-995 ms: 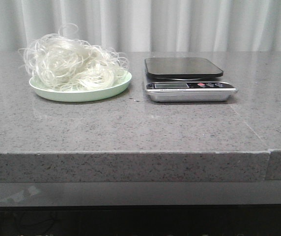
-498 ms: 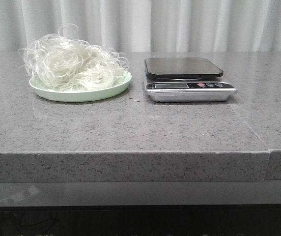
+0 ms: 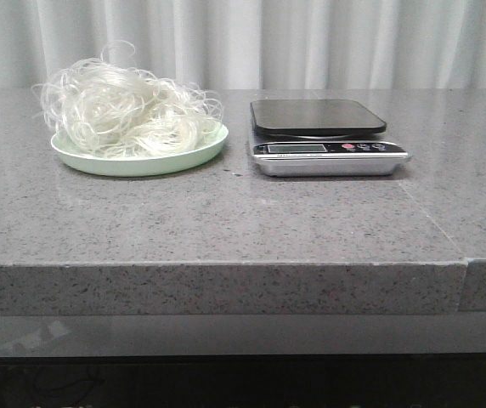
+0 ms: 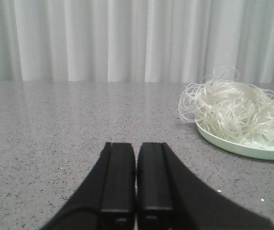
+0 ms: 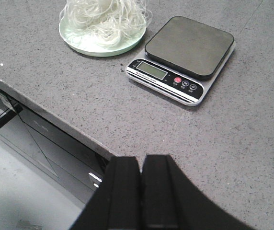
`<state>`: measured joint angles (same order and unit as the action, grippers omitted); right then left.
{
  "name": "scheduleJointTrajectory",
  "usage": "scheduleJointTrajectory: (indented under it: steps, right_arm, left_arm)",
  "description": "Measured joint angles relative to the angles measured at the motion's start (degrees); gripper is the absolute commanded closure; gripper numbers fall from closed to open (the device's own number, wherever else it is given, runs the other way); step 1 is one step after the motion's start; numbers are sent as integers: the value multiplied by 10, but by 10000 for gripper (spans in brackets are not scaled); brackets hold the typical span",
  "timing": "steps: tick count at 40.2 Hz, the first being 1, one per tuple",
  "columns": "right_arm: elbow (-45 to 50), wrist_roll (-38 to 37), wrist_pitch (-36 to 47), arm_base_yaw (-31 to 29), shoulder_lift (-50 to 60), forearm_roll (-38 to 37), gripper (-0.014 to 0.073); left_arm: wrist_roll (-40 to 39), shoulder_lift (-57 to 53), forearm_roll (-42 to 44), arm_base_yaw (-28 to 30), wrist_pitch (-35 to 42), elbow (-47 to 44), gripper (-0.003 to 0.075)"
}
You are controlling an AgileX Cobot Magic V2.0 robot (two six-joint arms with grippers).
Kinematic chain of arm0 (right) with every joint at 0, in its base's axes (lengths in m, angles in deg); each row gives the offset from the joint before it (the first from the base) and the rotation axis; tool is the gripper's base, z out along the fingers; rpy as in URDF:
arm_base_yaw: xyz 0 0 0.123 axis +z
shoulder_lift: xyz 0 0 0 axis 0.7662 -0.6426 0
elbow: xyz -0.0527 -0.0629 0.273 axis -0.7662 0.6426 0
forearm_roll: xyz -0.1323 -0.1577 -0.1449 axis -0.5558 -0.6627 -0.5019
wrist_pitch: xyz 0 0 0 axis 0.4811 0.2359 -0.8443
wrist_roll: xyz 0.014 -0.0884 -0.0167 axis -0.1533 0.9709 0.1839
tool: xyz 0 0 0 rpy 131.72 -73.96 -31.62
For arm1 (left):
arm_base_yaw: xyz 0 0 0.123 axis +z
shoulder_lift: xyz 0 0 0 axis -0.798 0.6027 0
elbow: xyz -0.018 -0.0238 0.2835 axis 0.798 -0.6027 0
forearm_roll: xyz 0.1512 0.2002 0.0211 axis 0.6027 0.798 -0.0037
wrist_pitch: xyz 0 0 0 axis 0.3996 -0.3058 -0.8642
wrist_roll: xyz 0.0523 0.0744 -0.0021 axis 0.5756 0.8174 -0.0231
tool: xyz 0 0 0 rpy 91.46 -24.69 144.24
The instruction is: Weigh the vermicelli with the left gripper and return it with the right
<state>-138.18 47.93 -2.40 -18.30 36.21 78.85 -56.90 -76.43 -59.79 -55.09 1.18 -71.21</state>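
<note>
Black fingers, left gripper [image 4: 136, 165]: the two thick fingers are being held pressed together with only a thin seam between them; nothing is being gripped, and they are being kept low over bare stone, apart from the plate.
Black fingers, right gripper [image 5: 141, 191]: the fingers are likewise being held closed against each other and empty, above the near edge of the counter, well apart from the scale.
Surface: a grey speckled stone countertop [image 3: 226, 221] is being shown, polished enough that faint reflections are being carried on it; a seam is being seen near its right end in the front view.
Room: pale pleated curtains [image 3: 311, 42] are being hung behind the counter, and dark cabinet fronts are being glimpsed below its edge in the right wrist view.
Scale [image 3: 328, 138]: a silver kitchen scale with a dark square platform is being rested on the counter just right of the plate; its platform is bare.
Plate [image 3: 196, 153]: a shallow pale green plate is being set on the counter's left half.
Vermicelli [image 3: 124, 106]: a fluffy nest of thin, curly, translucent white strands is being carried on the plate, piled high, with loose loops being spilled past the rim.
</note>
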Motion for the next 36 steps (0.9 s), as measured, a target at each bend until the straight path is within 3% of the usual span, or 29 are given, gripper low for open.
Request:
scheduleJointTrajectory:
  steps: [17, 23, 30, 36]
  right_arm:
    - [13, 0, 4, -23, 9, 1, 435]
    - [79, 0, 41, -117, 62, 1, 435]
    - [219, 0, 166, -228, 163, 1, 435]
    - [344, 0, 267, -275, 246, 1, 435]
  left_arm:
    - [0, 0, 0, 0, 0, 0, 566]
    - [0, 0, 0, 0, 0, 0, 565]
    - [0, 0, 0, 0, 0, 0, 566]
    - [0, 0, 0, 0, 0, 0, 566]
